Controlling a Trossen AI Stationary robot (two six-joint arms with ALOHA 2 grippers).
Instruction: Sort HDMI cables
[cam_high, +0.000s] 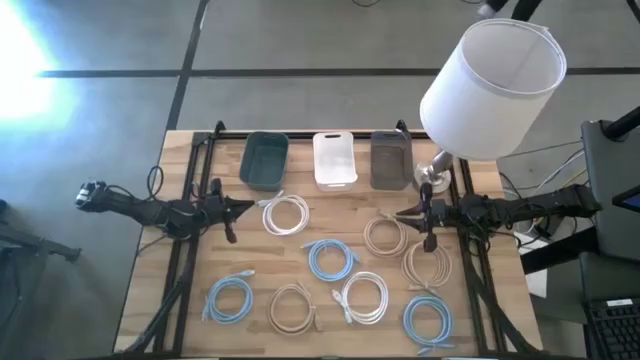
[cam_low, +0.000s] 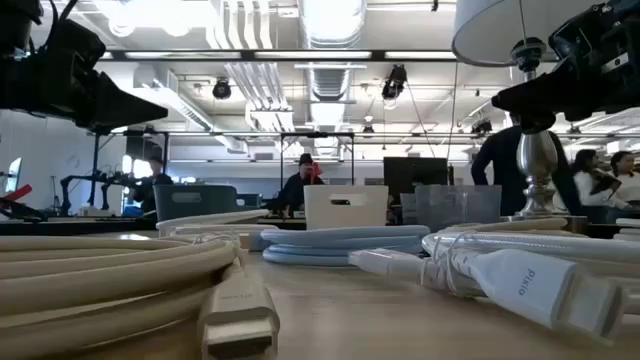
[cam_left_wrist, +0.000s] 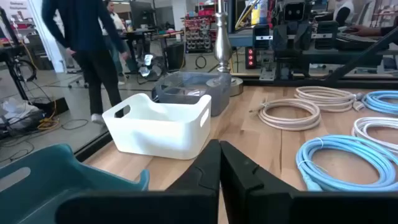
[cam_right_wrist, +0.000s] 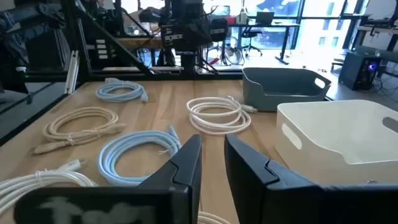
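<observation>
Several coiled HDMI cables lie flat on the wooden table: a white coil (cam_high: 286, 214), light blue coils (cam_high: 330, 258) (cam_high: 230, 298) (cam_high: 428, 320), beige coils (cam_high: 384, 236) (cam_high: 292, 306) (cam_high: 427, 262) and another white coil (cam_high: 364, 296). My left gripper (cam_high: 248, 207) (cam_left_wrist: 220, 146) hovers shut and empty at the table's left, just left of the white coil. My right gripper (cam_high: 398, 213) (cam_right_wrist: 212, 142) hovers at the right, beside the beige coil, its fingers a narrow gap apart and empty.
Three bins stand in a row at the far edge: a teal one (cam_high: 265, 160), a white one (cam_high: 335, 158) and a grey one (cam_high: 390, 160). A lamp with a white shade (cam_high: 493, 85) stands at the far right. People move in the room beyond (cam_left_wrist: 93, 56).
</observation>
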